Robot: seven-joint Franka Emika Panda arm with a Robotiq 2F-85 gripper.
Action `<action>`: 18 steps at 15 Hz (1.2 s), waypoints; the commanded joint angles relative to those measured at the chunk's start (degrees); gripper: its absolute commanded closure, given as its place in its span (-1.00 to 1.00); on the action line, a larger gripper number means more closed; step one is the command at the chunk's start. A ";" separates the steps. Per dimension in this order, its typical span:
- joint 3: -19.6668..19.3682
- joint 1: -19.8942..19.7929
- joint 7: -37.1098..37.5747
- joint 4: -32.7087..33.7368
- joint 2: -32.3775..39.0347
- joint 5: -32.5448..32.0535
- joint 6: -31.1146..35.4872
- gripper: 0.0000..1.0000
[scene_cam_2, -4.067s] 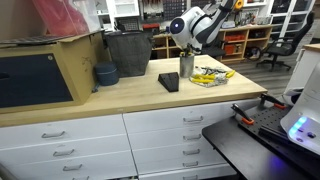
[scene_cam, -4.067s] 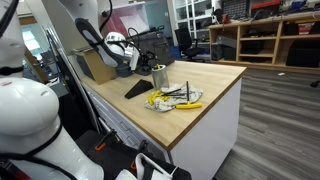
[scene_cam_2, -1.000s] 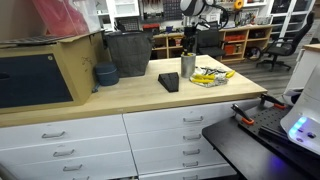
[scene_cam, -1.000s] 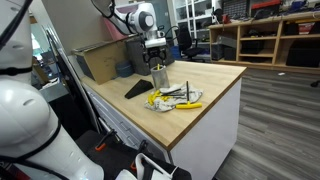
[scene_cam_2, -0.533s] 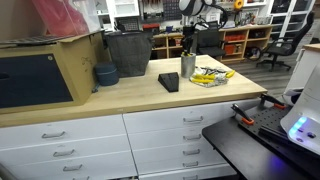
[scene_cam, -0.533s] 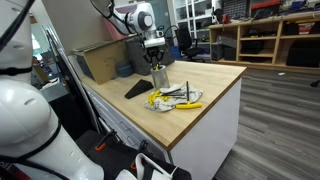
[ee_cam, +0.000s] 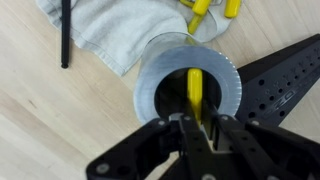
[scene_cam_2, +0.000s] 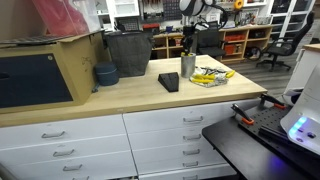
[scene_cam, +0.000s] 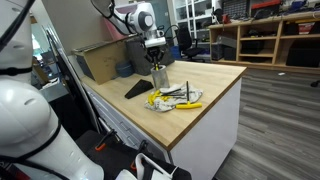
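Going across the wrist view from the left: there's a thin black rod [ee_cam: 65, 35] lying with its tip out over the bare wooden table [ee_cam: 50, 120]. Under the rest of it is a crumpled grey cloth [ee_cam: 115, 30] with some loose yellow tools [ee_cam: 205, 8] at its far edge. In the middle of the shot is the metal cup [ee_cam: 148, 85], standing upright right at the edge of the cloth. Can't tell if it sits on a corner of the cloth or only touches it.

Inside the cup one yellow-handled tool [ee_cam: 194, 88] stands up. The claw [ee_cam: 196, 125] is straight above it with both fingers pulled in tight on the yellow handle, so it's clamped on it as far as I can see. To the right, a black perforated plate [ee_cam: 280, 80] lies just beside the cup.

In an exterior view the claw [scene_cam: 155, 58] hangs right over the cup [scene_cam: 158, 75], with a cardboard box [scene_cam: 95, 62] off to the left.

What I'd worry about:
- **Slipping:** the handle is thin and smooth-looking and the pinch looks close to its tip, so it could slip out.
- **Tipping:** the tool sits about in the middle of the cup. If it drags on the rim, the cup could ride up with it or tip over. It looks light, it may be half on soft cloth, and that plate is right there to knock into
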 commanded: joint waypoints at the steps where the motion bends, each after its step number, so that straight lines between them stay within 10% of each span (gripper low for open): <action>1: -0.77 0.58 0.16 -1.68 -3.02 -0.88 0.18 0.92; 18: 0.88 5.63 -5.80 -0.21 -16.54 -3.15 -9.49 0.92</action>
